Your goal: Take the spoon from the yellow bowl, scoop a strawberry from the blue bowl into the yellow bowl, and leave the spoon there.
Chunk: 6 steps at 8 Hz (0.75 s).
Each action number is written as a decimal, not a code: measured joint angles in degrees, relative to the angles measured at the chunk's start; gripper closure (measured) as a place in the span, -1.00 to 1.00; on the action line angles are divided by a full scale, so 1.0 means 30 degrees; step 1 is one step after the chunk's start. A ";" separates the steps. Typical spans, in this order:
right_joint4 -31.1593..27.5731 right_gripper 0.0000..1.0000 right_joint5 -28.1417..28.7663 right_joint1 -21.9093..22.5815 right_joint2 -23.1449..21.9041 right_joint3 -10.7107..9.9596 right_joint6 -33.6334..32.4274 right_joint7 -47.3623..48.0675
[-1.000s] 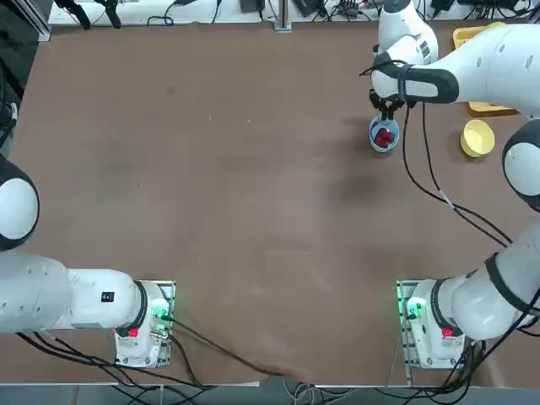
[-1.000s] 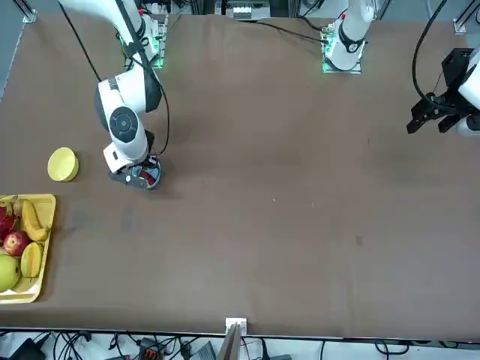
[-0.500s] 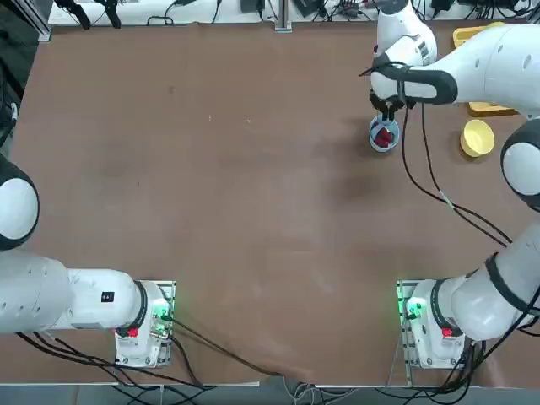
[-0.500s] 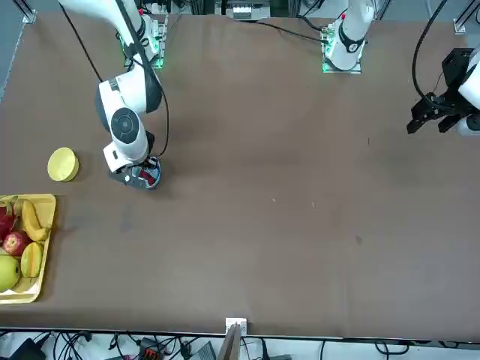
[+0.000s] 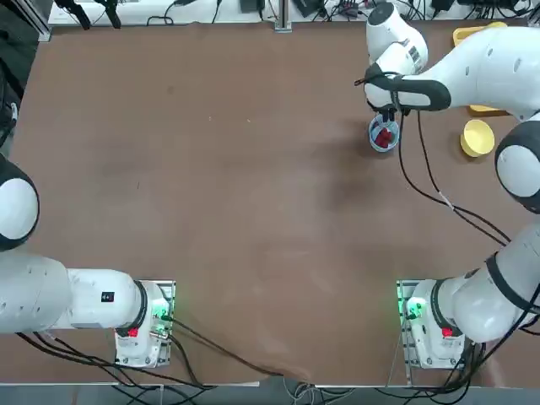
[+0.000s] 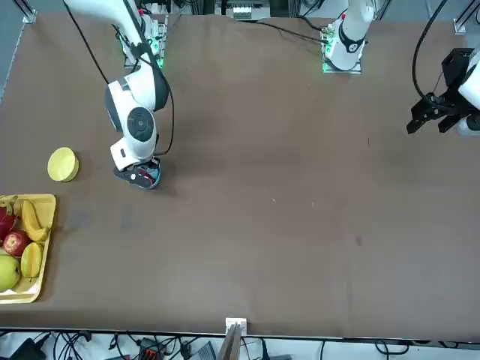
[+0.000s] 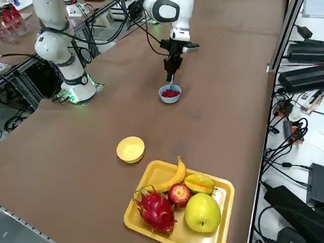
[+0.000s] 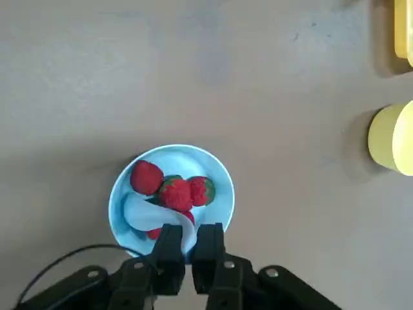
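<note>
My right claw (image 8: 188,240) is pressed together on the handle of the spoon (image 8: 155,216), and it hangs just above the blue bowl (image 8: 218,213). In the wrist view the pale scoop of the spoon lies down inside this bowl, under and beside the strawberries (image 8: 175,190). I count three or four berries, packed close together; one is partly hidden by the spoon. I cannot tell if a berry sits in the scoop already; I judge the scooping is in progress and not finished.

The relation that matters for the coming move is where the yellow bowl (image 5: 477,137) lies from my claw. In the top view the blue bowl (image 5: 384,135) is under my claw (image 5: 390,116), and the yellow bowl stands at about 3 o'clock from it, well apart, with bare counter (image 5: 253,211) between them. It is empty, as the side view shows (image 7: 130,149). So the loaded spoon must travel sideways toward 3 o'clock, and I think it must stay level on the way, or the berry can roll off.

The long axis of the spoon runs from my fingers (image 8: 169,248) down into the bowl, steeply, as the side view shows (image 7: 171,80). The yellow fruit tray (image 7: 220,190) lies beyond the yellow bowl; it is not my target.
</note>
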 joint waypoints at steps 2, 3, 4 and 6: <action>0.0281 0.79 -0.0052 0.0470 0.0124 0.0030 -0.0464 0.0682; 0.0529 0.79 -0.0175 0.0829 0.0295 0.0041 -0.0806 0.1116; 0.0730 0.79 -0.0393 0.1091 0.0451 0.0042 -0.1063 0.1373; 0.0821 0.79 -0.0932 0.1541 0.0593 0.0041 -0.1287 0.2124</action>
